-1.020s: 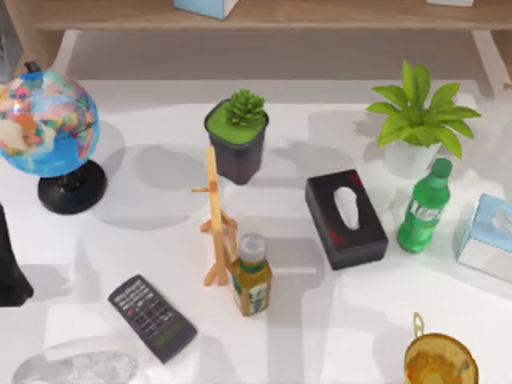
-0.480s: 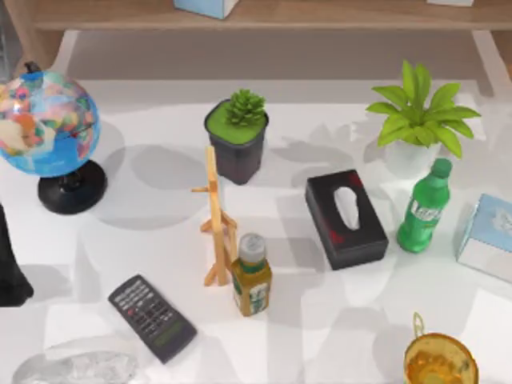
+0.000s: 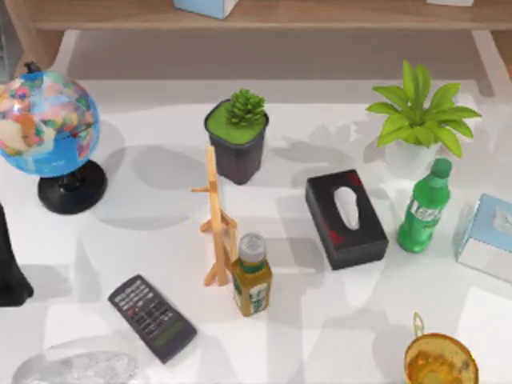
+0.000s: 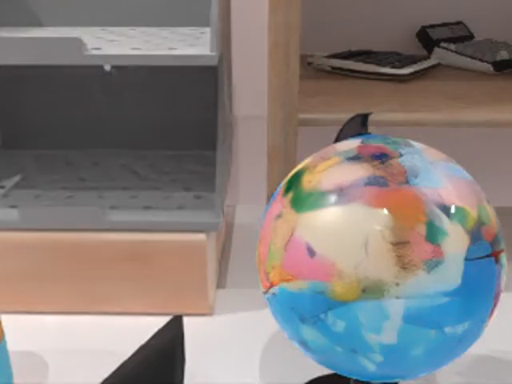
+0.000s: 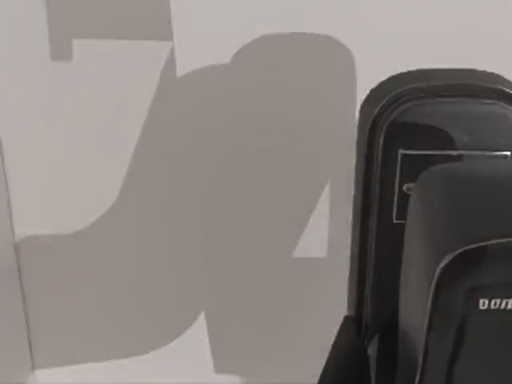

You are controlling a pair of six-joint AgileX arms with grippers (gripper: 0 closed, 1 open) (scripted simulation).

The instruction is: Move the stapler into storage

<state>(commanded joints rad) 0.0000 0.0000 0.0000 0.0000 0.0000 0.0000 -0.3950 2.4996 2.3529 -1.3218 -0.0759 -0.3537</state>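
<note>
- Broadly, a white tabletop [image 3: 144, 232] carries everything, with a wooden shelf [image 3: 320, 14] running along its far edge.
- A grey storage tray unit [image 4: 112, 160] is seen in the left wrist view. It sits on a wooden ledge behind the globe [image 3: 44, 120].
- The globe stands upright on its black base at the tabletop's far left.
- A leafy plant [image 3: 420, 120] in a white pot is placed at the far right. A succulent [image 3: 238, 136] in a dark pot is near the middle.
- A black tissue box [image 3: 346, 218] lies between the succulent and a green bottle [image 3: 424, 208], which stands upright just below the leafy plant.
- A wooden stand [image 3: 214, 220] rises near the centre. An amber bottle [image 3: 252, 276] is set just beside its foot.
- A flat remote [image 3: 152, 318] lies at the near left, apart from the bottle.
- The left arm [image 3: 10, 268] is parked at the tabletop's left edge. A dark wedge of the left gripper [image 4: 152, 356] is seen in its wrist view — whether it is open or closed cannot be told.
- The stapler [image 5: 436, 232] — black, round-ended, grey-edged — lies on the bare tabletop, seen close up in the right wrist view beside a broad shadow.
- A dark sliver of the right gripper [image 5: 344, 356] shows against the stapler. Contact cannot be judged, nor whether it is open or closed.
</note>
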